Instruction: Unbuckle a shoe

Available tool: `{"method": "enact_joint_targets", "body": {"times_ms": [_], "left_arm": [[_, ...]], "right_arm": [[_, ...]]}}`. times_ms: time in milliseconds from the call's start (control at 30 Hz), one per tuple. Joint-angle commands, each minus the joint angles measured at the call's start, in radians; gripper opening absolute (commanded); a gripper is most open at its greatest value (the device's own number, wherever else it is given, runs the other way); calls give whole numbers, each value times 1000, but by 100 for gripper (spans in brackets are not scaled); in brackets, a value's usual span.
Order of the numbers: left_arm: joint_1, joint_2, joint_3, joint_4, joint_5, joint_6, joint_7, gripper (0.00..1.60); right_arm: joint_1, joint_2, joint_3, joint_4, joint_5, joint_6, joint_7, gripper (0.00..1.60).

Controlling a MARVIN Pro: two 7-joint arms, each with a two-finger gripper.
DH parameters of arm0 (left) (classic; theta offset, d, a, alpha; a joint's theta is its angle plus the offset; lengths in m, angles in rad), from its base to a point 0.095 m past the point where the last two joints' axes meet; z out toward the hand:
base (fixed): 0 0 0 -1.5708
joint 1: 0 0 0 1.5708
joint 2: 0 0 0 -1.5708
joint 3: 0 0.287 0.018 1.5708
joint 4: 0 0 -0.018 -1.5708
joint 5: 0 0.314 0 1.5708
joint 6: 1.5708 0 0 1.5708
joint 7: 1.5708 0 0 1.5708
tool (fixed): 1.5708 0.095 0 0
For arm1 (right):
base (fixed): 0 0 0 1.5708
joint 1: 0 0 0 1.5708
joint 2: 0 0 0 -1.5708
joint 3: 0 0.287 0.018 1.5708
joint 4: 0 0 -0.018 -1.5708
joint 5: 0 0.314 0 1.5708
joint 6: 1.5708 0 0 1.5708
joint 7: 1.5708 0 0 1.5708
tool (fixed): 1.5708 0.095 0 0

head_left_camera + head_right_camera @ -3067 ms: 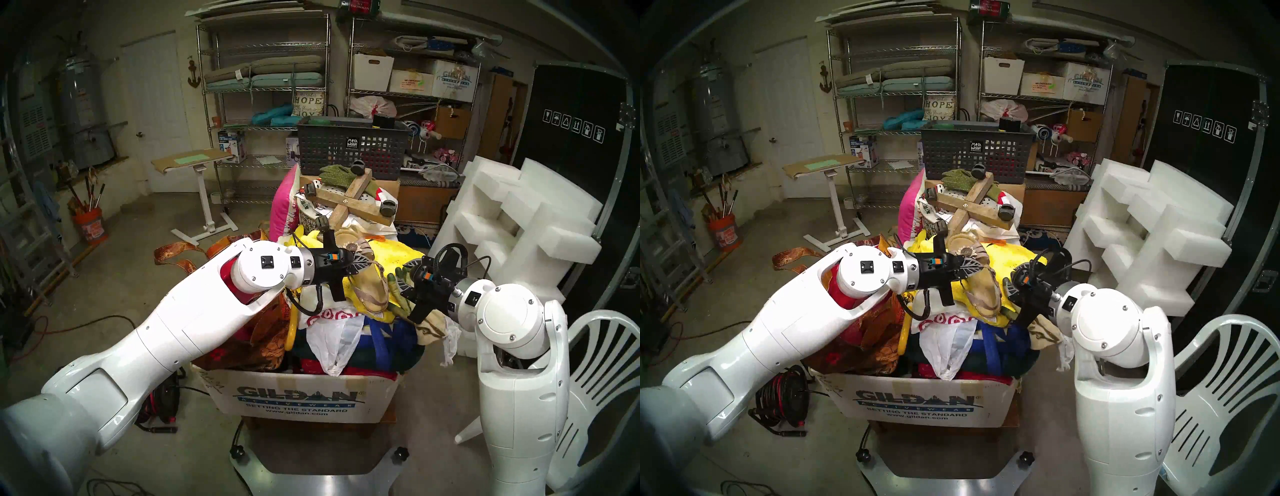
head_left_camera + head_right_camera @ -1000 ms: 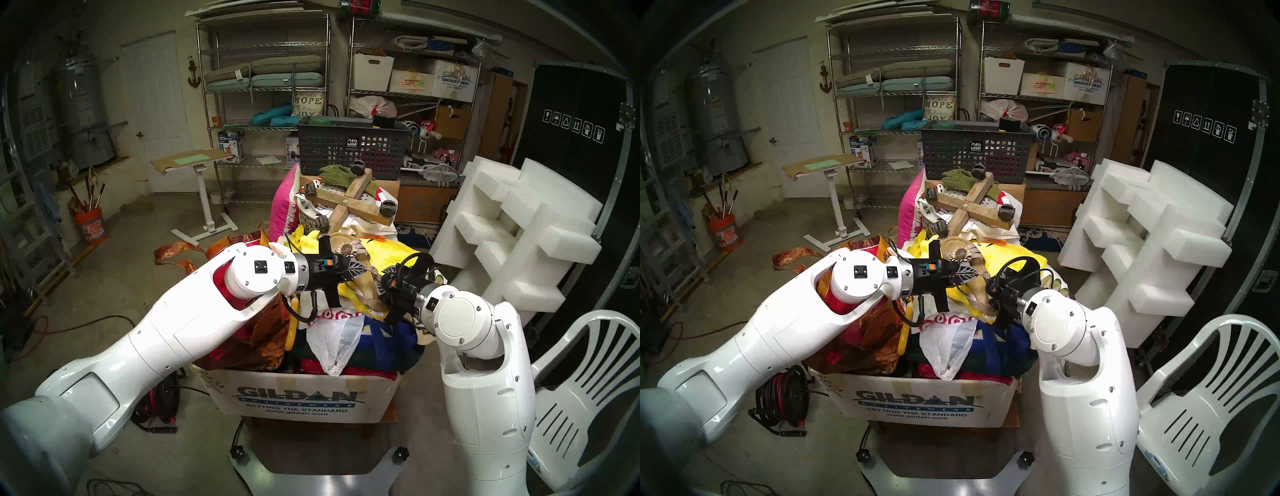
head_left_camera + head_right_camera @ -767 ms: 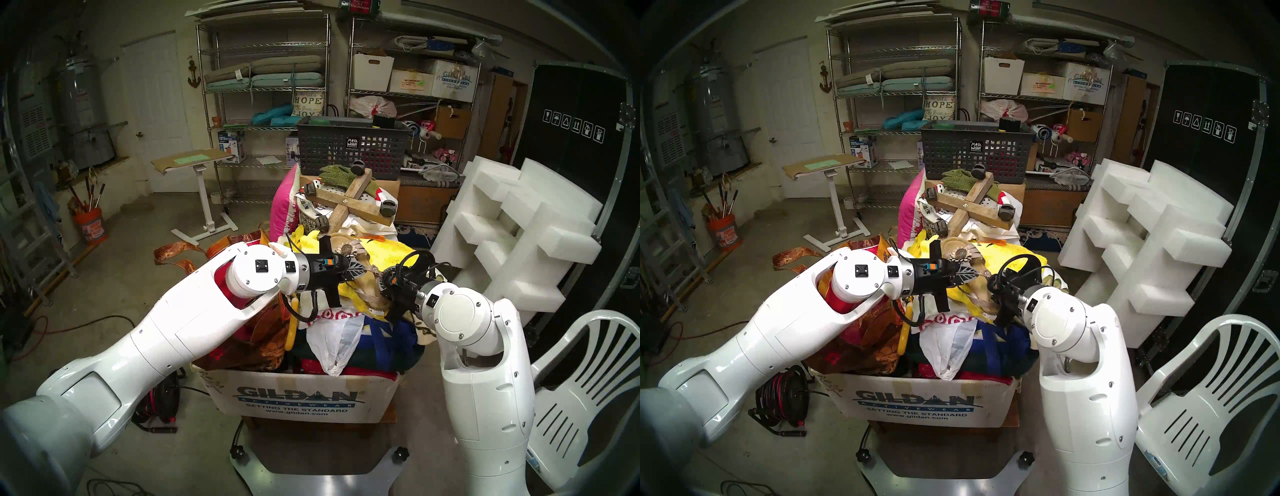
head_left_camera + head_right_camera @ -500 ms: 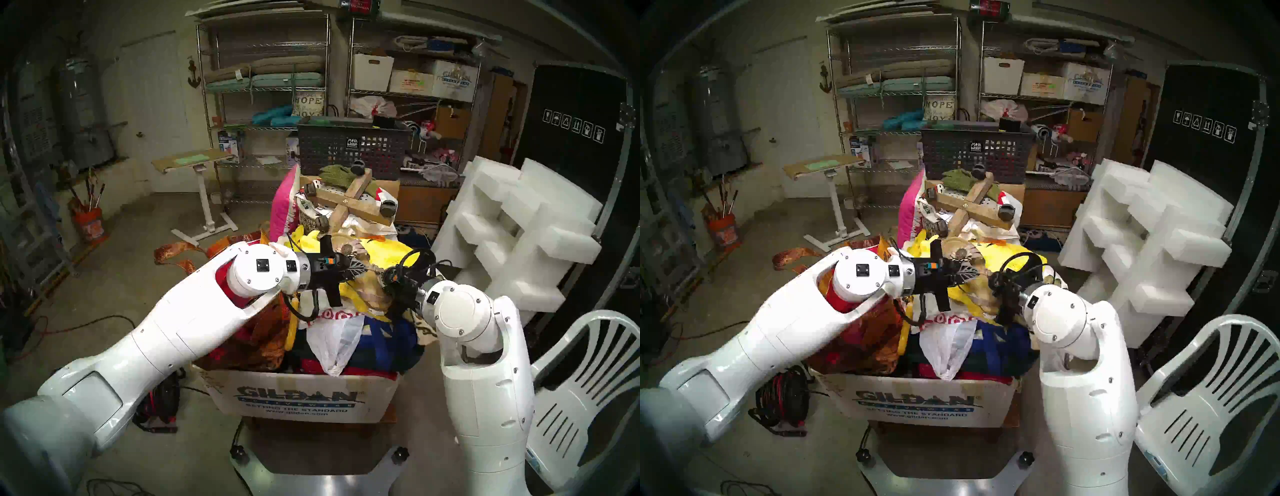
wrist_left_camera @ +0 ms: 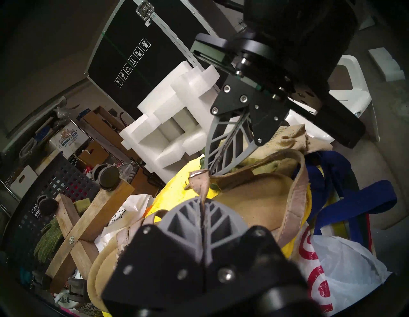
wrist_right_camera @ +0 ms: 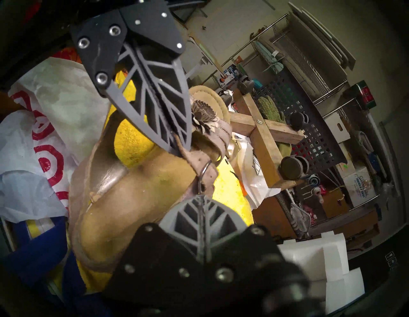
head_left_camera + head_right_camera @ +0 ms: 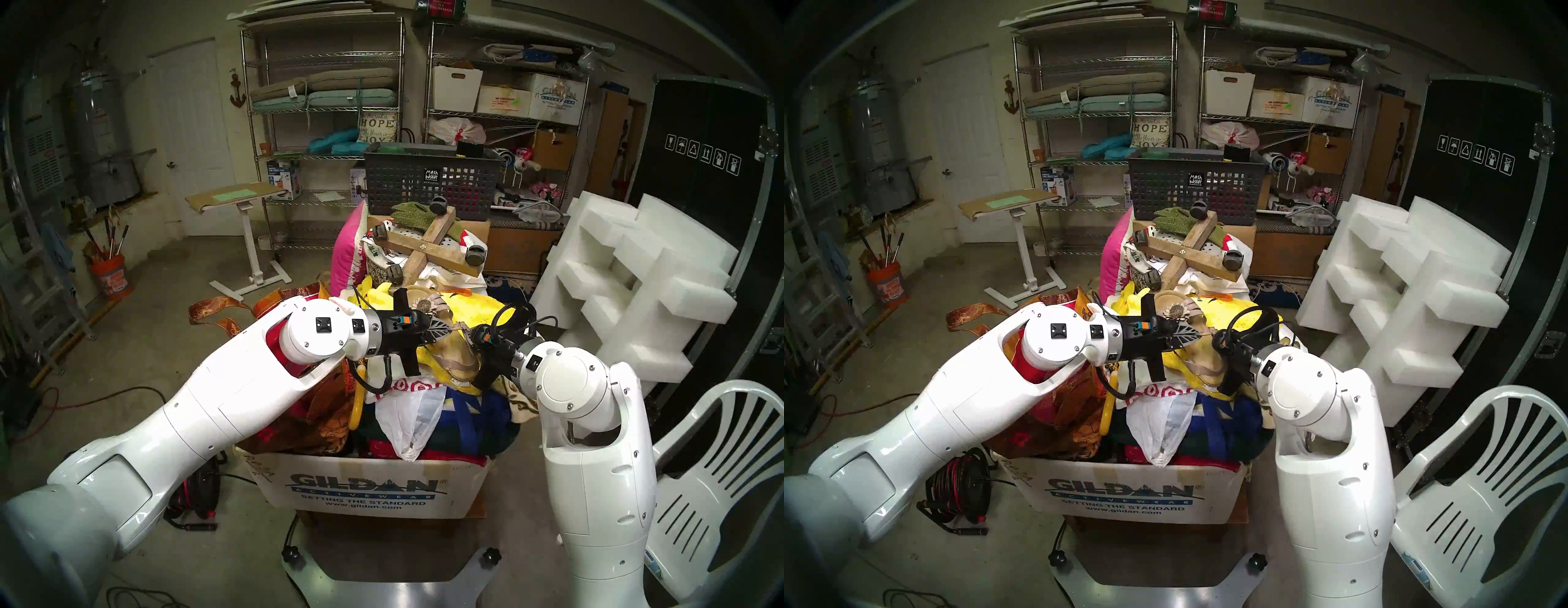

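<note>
- The tan strappy sandal with a brown-and-cream flower (image 7: 450, 353) lies atop yellow cloth (image 7: 483, 310) on the heaped cardboard box (image 7: 369, 488).
- Left gripper (image 5: 202, 202) is clamped on the thin ankle strap (image 5: 200, 188).
- Right gripper (image 6: 200, 199) is pinched on the small metal buckle ring (image 6: 204, 170).

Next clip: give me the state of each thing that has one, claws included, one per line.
left claw: shut on the ankle strap's free end.
right claw: shut at the buckle ring.
ankle strap: threaded through the buckle, not yet undone.
sandal: lying on top of the pile, on yellow cloth.
cardboard box: open, overfilled.
white chair: upright.
</note>
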Motion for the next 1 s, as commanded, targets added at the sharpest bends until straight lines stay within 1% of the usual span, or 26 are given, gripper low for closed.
{"method": "enact_joint_targets", "body": {"times_ms": [0, 233, 500, 633, 667, 700, 767, 933, 967], "left_arm": [[-32, -30, 8, 10, 10, -9, -6, 0], [-47, -46, 6, 29, 29, -13, 14, 0], [-41, -43, -5, 17, 31, -11, 22, 0], [-39, -40, -7, 10, 31, -5, 18, 0], [-38, -38, -8, 7, 31, -3, 18, 0], [-37, -36, -8, 4, 31, -2, 18, 0], [-34, -30, -10, 0, 31, -3, 20, 0], [-31, -14, -13, -8, 40, -2, 27, 1], [-30, -12, -12, -7, 44, -4, 31, 18]], "right_arm": [[-21, -7, -6, -64, 22, -16, 0, 0], [-40, -3, -4, -87, 25, -16, 9, 0], [-55, -4, -7, -100, 32, -21, 16, 0], [-49, -7, -12, -86, 11, -10, 7, 0], [-49, -7, -8, -77, 0, -6, -5, 7], [-47, -7, -1, -69, 0, -6, -9, 19], [-44, -6, 16, -62, 3, -9, -20, 37], [-40, -17, 49, -98, 27, -5, -8, 60], [-41, -18, 49, -105, 28, -5, -5, 66]]}}
